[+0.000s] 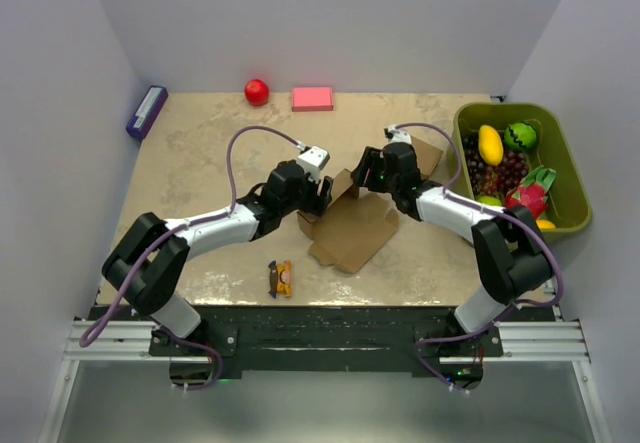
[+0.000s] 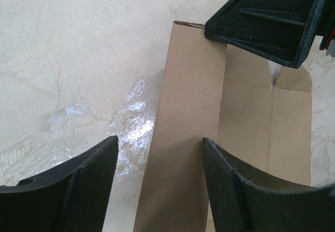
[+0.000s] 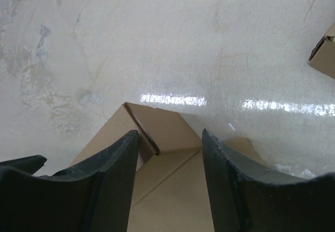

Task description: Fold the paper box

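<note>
**Item: paper box** (image 1: 352,231), plain brown cardboard, partly folded. It is lying near the middle of the table (image 1: 200,158), between the two arms. Most of its panels are resting flat, while a side panel at its far-left end is standing up from the sheet.

**Left gripper** (image 2: 159,185): jaws are standing wide apart and straddling the long raised panel. The panel is running up between the fingers and does not appear pinched. Judged purpose: lining up to catch that wall and hold it upright.

**Right gripper** (image 3: 170,177): jaws are likewise spread. It is reaching in from the right side and hovering over a pointed corner flap. Contact with the cardboard cannot be told. Judged purpose: turning in or bracing the end flap while the other arm is steadying the wall.

**Progress:** judged early, with no wall locked in place yet.

**Surroundings:**
- A smaller cardboard box (image 1: 430,151) is sitting just behind the right arm.
- A green bin (image 1: 568,168) is holding toy fruit (image 1: 490,145) at the right edge.
- A red ball (image 1: 257,91), a pink block (image 1: 312,98) and a purple object (image 1: 146,111) are lying along the far edge.
- A small wrapped item (image 1: 283,278) is lying near the front edge.

All of these are lying apart from the folding.
</note>
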Controlling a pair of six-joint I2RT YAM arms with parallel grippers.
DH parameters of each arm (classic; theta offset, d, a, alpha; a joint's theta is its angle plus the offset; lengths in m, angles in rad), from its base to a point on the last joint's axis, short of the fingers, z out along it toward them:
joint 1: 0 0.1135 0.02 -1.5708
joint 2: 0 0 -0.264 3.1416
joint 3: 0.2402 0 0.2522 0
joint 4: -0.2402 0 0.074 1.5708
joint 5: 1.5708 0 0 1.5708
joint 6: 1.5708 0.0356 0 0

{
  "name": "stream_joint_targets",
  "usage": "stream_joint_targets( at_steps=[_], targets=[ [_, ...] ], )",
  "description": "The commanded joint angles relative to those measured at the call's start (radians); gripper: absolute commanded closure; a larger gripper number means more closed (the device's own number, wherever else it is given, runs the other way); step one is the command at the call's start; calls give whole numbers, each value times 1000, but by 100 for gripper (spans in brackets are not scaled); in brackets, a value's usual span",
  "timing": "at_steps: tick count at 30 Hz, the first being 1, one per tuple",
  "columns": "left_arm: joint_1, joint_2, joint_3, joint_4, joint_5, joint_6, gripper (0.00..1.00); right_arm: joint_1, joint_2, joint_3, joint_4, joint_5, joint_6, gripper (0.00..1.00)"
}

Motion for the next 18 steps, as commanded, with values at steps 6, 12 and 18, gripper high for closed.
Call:
stream_joint_targets(
  at_steps=[6, 12, 18],
  targets=[
    [-11, -51, 74, -65, 29, 64, 26, -1, -141, 111, -214, -9, -57, 20],
    [-105, -23, 117, -142, -117, 159, 24, -6, -256, 57, -302, 56, -66, 17],
    [-133, 49, 163, -182, -195, 188, 22, -6, -399, -27, -357, 102, -51, 15]
  ],
)
